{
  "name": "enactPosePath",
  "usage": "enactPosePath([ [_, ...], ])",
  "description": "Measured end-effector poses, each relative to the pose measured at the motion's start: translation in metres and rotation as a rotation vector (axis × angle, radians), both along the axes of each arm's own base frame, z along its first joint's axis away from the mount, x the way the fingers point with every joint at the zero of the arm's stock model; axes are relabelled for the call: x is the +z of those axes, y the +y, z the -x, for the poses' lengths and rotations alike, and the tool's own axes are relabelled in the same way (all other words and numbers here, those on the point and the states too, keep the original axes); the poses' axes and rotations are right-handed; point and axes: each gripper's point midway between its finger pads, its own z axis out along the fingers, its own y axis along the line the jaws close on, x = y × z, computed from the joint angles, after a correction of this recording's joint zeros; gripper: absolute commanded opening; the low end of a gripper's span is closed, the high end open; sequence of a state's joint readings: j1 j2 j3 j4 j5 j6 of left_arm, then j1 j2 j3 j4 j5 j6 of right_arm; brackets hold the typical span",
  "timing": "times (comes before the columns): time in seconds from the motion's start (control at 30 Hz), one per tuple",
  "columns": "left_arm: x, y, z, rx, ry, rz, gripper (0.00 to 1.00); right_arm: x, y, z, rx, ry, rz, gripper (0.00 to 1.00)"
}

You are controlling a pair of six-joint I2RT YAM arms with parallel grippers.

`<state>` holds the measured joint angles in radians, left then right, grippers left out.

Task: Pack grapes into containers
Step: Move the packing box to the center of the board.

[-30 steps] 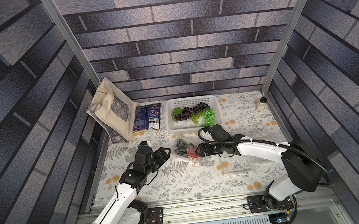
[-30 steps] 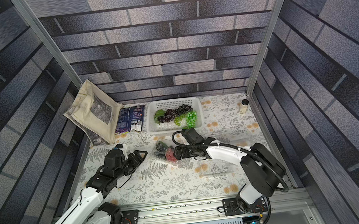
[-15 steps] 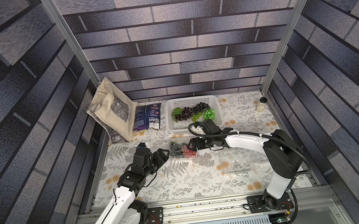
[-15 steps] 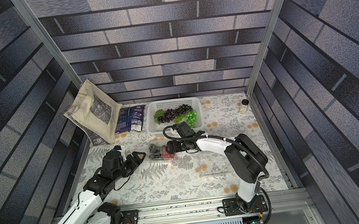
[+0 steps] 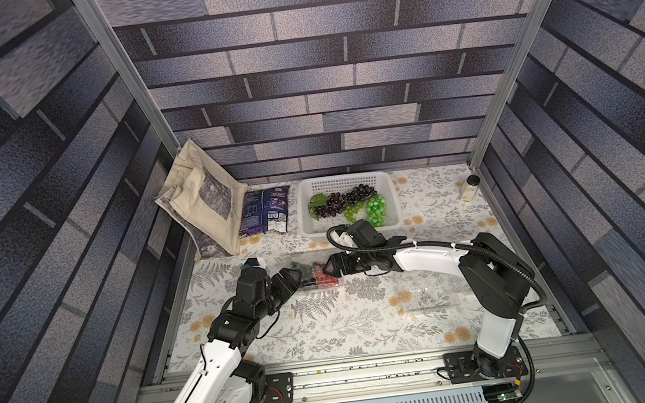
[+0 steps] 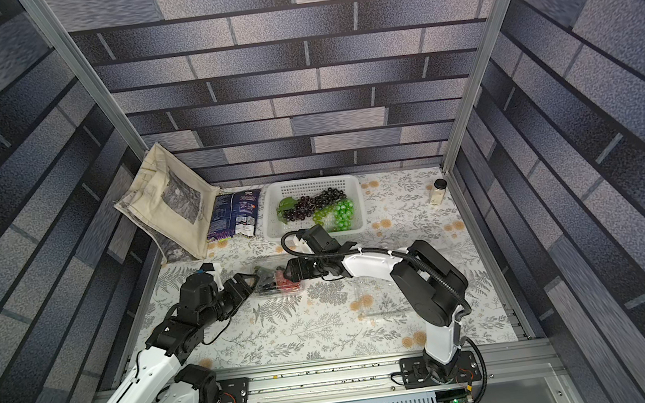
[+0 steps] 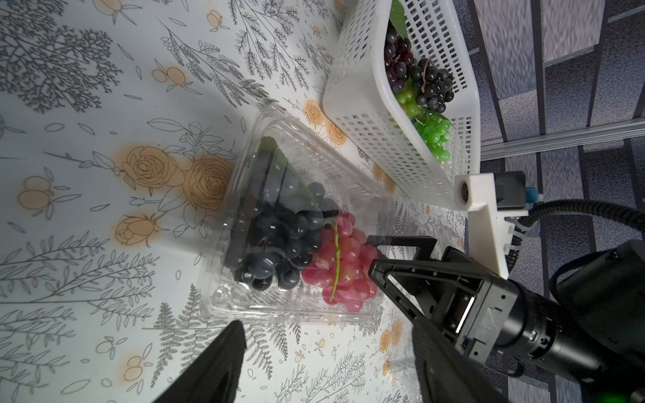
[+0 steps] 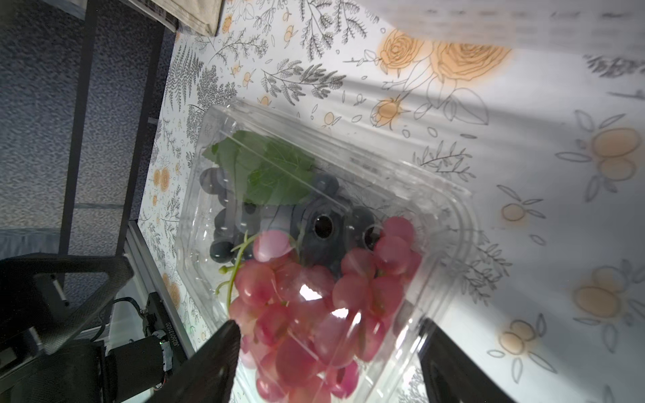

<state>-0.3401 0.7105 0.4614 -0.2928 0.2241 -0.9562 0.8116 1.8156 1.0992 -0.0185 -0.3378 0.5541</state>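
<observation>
- We see the right gripper (image 5: 328,270) with its jaws wide, straddling the red-grape end of the packed container (image 5: 318,283). We cannot tell whether the pads actually clamp it.
- The left gripper (image 5: 294,277) is open and empty, its tips just beside the container's other end.
- Change: over the last second the right arm has swung toward the robot's left. The container has slid with it across the floral cloth (image 5: 327,334), from clear of the left gripper to right up against it. The left arm has barely shifted.
- Our read: this container is done, with dark grapes (image 7: 279,244) and red grapes (image 7: 342,272) under a lowered lid. It is being brought to the left arm, probably to be braced or moved aside. Whether it is latched, we cannot tell.
- Work left: the white basket (image 5: 304,206) holds dark bunches and green bunches (image 5: 375,209). An empty container (image 5: 426,294) lies near the right arm's elbow, well apart from the packed one.
- Both top views give the layout, the basket stock and the empty container. The packed one is too small there for us to judge its lid.
- The left wrist view shows the right gripper's fingers (image 7: 401,240) at the red-grape end, and the basket behind.
- The right wrist view shows most clearly the green leaf (image 8: 265,167) on the dark bunch and glare on the lid. The empty container is out of that frame.
</observation>
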Motion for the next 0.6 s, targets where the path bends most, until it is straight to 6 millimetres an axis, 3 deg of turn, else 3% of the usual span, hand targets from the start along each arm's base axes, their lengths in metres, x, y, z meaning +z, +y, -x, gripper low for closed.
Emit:
enactPosePath([
  [0.23,-0.002,0.011,0.004,0.027,0.028,-0.018,0.78,-0.005,0.029,0.008,0.014,0.02,-0.016,0.79],
  [0.47,0.027,0.028,0.004,0.061,-0.01,-0.034,0.79,-0.004,0.061,0.005,0.014,0.024,-0.06,0.77],
  [0.6,0.034,0.036,0.009,0.078,-0.016,-0.032,0.79,-0.004,0.077,0.007,0.013,0.033,-0.091,0.76],
])
